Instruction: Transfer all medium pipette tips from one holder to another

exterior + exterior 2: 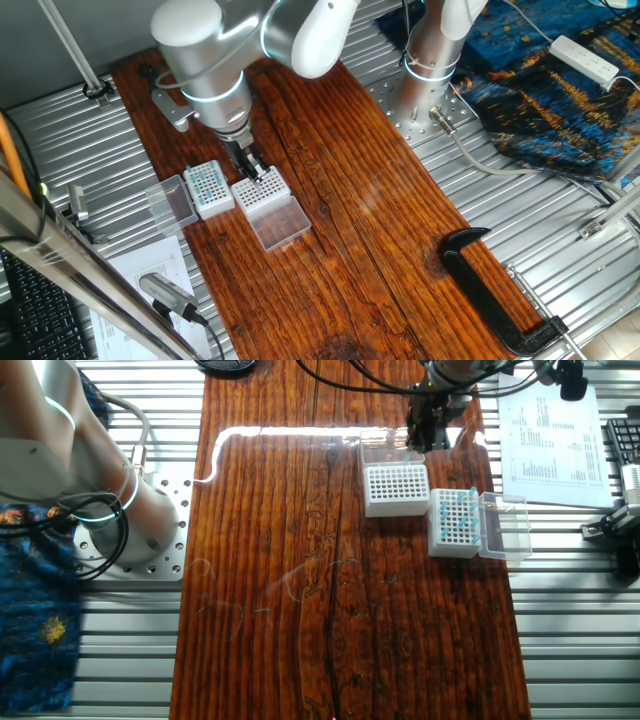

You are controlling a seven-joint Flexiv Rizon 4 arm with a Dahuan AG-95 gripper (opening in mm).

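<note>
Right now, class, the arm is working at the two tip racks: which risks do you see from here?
1. The gripper sits low over the white rack without teal tips; a slightly off descent could miss a hole or shove the rack.
2. The other rack stands close beside it, so a sideways move could bump it and unseat the teal tips.
3. Both lids lie open on the board, where a low sweep could snag them.

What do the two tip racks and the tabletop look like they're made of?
Left rack: probably opaque white plastic, matte, holding teal tips. Right rack: likely white plastic, its clear lid showing the wood through it. Tabletop: dark wood planks, visible grain, glossy from glare.
</note>
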